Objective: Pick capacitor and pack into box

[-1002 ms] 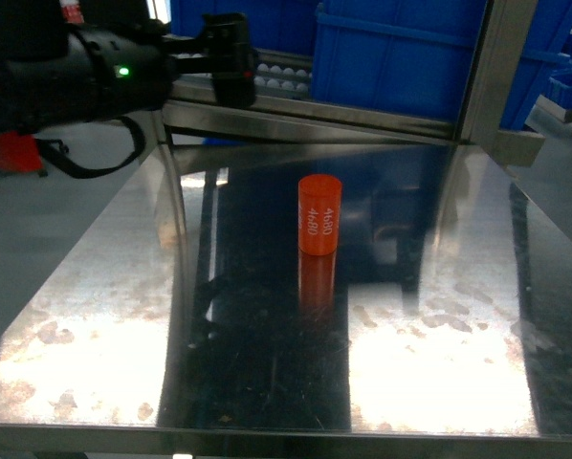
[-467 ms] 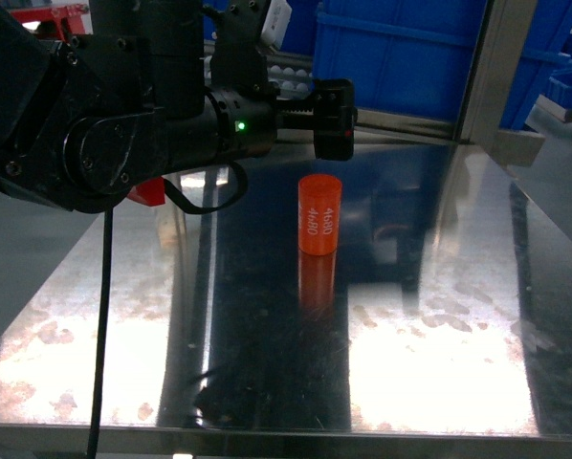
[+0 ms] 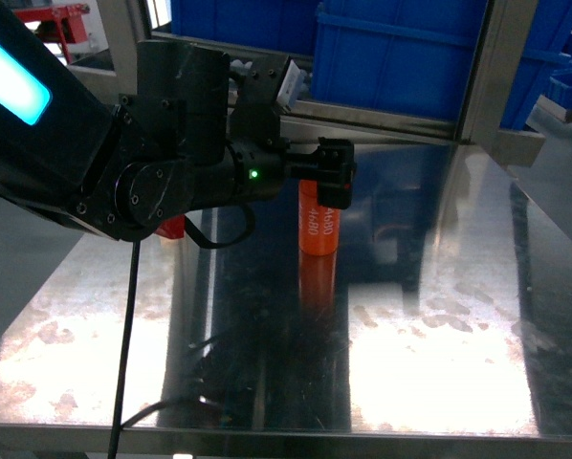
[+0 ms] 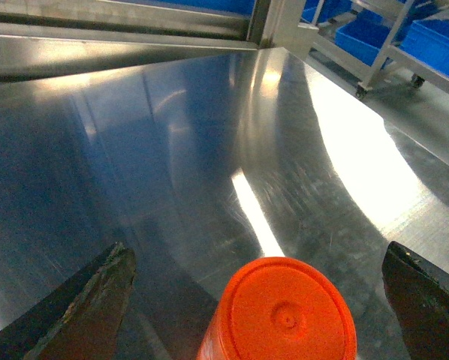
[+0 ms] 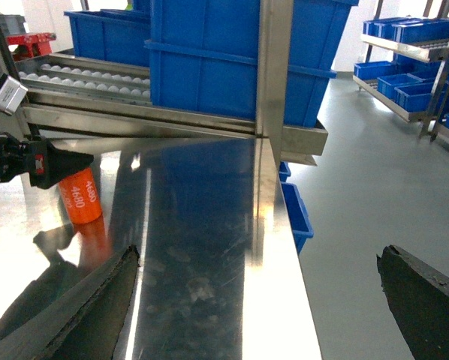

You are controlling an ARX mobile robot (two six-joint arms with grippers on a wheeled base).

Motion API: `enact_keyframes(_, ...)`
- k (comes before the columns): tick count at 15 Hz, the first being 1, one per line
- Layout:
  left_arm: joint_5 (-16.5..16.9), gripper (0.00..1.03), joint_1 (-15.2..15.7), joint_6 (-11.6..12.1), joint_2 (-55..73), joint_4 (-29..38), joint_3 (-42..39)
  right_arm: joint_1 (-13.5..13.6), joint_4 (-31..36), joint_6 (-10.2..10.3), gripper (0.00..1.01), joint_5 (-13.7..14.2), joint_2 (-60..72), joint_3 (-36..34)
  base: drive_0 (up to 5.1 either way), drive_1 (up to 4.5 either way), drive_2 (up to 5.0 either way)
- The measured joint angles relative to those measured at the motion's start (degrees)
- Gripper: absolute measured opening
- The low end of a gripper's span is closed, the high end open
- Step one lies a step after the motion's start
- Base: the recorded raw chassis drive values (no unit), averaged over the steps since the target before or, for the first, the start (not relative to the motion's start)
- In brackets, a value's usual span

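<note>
The capacitor (image 3: 319, 234) is a small orange cylinder with pale printing, standing upright on the steel table (image 3: 439, 316). My left gripper (image 3: 332, 182) has come in from the left and sits at its top. In the left wrist view the capacitor's round cap (image 4: 284, 315) lies between the spread fingers of the left gripper (image 4: 258, 259), and neither finger touches it. From the right wrist the capacitor (image 5: 82, 199) shows at the far left. My right gripper (image 5: 258, 253) stands open over the table's right edge with nothing in it. The box is out of view.
Blue bins (image 3: 401, 57) stand on a shelf behind the table, beside a steel post (image 3: 482, 67). A roller conveyor (image 5: 97, 79) runs along the back. A further blue bin (image 5: 296, 214) sits below the table's right edge, with grey floor beyond.
My left arm swung in from the upper left, reached right and dropped. Its open fingers now flank the capacitor's top. The capacitor has not moved.
</note>
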Motion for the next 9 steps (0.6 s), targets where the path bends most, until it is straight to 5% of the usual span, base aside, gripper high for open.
enact_keyframes(9,-0.1,0.96,-0.4,1.4,7.6,-5.2,7.1,0.0,0.0,0.0,0.98,0.0,0.0,0.0,0.0,0.00,0.0)
